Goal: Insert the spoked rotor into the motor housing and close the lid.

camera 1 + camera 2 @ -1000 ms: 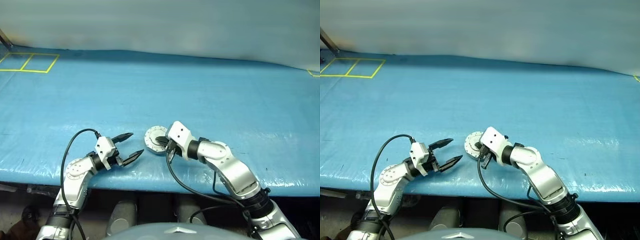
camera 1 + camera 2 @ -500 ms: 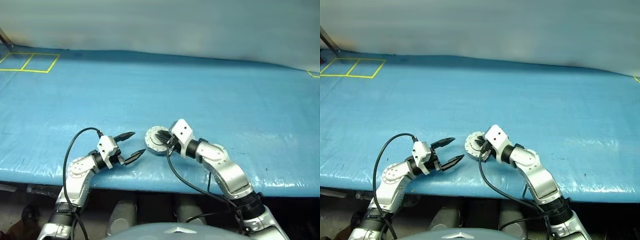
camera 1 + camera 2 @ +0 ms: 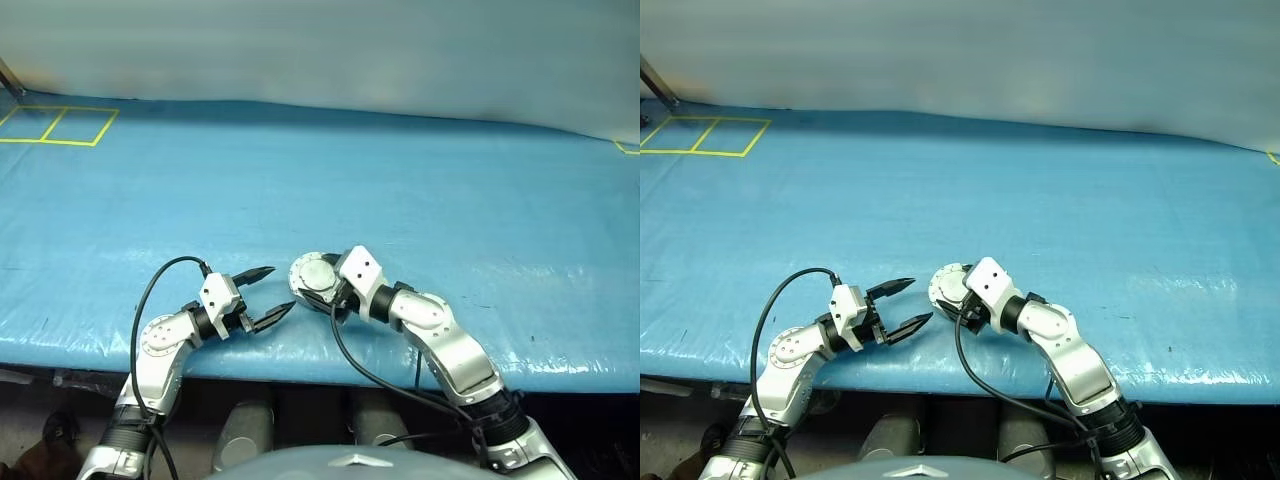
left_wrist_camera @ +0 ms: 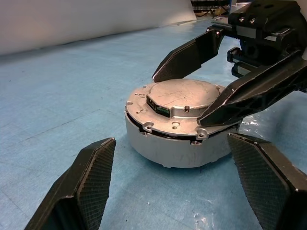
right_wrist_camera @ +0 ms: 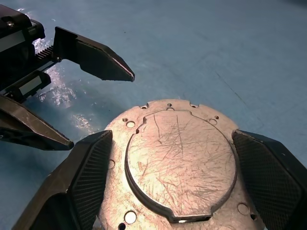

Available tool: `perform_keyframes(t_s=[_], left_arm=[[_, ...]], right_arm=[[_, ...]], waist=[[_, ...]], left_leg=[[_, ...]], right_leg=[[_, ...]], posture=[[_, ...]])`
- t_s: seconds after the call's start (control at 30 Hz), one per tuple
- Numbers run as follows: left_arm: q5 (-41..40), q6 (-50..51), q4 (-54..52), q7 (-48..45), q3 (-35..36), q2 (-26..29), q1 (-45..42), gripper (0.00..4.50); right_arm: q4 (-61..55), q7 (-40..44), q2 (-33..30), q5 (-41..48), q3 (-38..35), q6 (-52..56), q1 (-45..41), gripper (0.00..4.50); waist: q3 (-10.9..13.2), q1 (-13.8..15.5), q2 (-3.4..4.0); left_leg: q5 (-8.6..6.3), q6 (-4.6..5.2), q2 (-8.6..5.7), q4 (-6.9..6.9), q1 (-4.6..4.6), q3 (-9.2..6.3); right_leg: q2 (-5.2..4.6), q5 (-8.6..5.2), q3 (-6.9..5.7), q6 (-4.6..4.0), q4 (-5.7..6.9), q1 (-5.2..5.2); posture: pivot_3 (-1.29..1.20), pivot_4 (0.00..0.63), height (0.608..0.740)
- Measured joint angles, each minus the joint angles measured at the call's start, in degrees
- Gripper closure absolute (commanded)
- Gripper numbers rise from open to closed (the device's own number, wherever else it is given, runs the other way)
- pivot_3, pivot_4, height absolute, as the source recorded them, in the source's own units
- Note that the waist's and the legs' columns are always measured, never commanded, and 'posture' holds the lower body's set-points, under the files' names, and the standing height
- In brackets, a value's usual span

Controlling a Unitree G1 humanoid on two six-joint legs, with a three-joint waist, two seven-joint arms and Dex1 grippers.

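Note:
The motor housing (image 4: 168,149) sits on the blue table near its front edge. The lid (image 4: 178,101) lies on top of it, pale scratched face and notched rim up; the head views show it too (image 3: 312,274). The spoked rotor is hidden. My right gripper (image 5: 177,178) is open, one finger on each side of the lid, and nothing is gripped. From the left wrist its black fingers (image 4: 192,52) reach over the lid from behind. My left gripper (image 3: 281,288) is open just left of the housing, pointing at it and apart from it.
Yellow taped squares (image 3: 60,125) mark the table's far left corner. The table's front edge (image 3: 300,362) runs just below both grippers. A pale wall (image 3: 320,50) closes off the back. Open blue surface stretches behind and to the right of the housing.
My right gripper has gone from shut at the lid to open, its fingers now spread either side of it. The lid and housing stay put. The left gripper has moved slightly towards the housing.

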Motion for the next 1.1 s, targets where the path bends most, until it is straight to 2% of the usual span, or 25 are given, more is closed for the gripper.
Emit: perform_keyframes(t_s=[0.07, 0.17, 0.23, 0.63, 1.1], left_arm=[[0.3, 0.0, 0.0, 0.0, -0.1, 0.0, 0.0, 0.41], [0.3, 0.0, 0.0, 0.0, -0.2, 0.0, 0.0, 0.41], [0.4, 0.0, 0.0, 0.1, -0.2, 0.0, -0.1, 0.41], [0.5, -0.4, 0.0, 0.8, -0.2, 0.3, -0.1, 0.41], [0.4, 0.4, 0.0, 1.3, -0.2, 0.6, 0.1, 0.41]], right_arm=[[0.0, -0.1, 0.0, -0.4, 0.3, -0.1, 0.0, 0.26], [0.4, -0.6, 0.7, -0.6, 0.3, 0.0, 0.0, 0.83], [0.7, -0.8, 1.0, -0.4, -0.2, 0.1, -0.1, 1.44], [0.4, 0.1, 3.3, 3.6, -2.0, 5.1, -0.9, 1.47], [0.5, 0.0, 0.0, -1.1, 1.6, 2.4, -2.4, 1.47]], waist=[[0.0, 0.0, 0.00], [0.0, 0.0, 0.00], [0.0, 0.0, 0.00], [0.0, 0.0, 0.01], [0.0, 0.0, 0.00]], left_leg=[[0.00, 0.00, 0.00, 0.00, 0.01, 0.00], [0.00, 0.00, 0.00, 0.01, 0.02, 0.00], [0.00, 0.00, 0.00, 0.02, 0.02, 0.00], [0.00, 0.00, 0.00, -0.02, -0.02, -0.01], [0.00, 0.00, 0.00, 0.05, 0.02, -0.01]], right_leg=[[0.00, 0.00, 0.00, 0.00, 0.00, 0.01], [0.00, 0.00, 0.00, 0.00, 0.00, 0.02], [0.00, 0.00, 0.00, 0.00, 0.00, 0.03], [0.00, 0.00, 0.00, -0.01, -0.01, -0.02], [0.00, 0.00, 0.00, 0.00, 0.00, 0.04]], posture=[[0.00, 0.150, 0.740], [0.00, 0.150, 0.740], [0.00, 0.150, 0.740], [0.00, 0.150, 0.740], [0.00, 0.150, 0.740]])
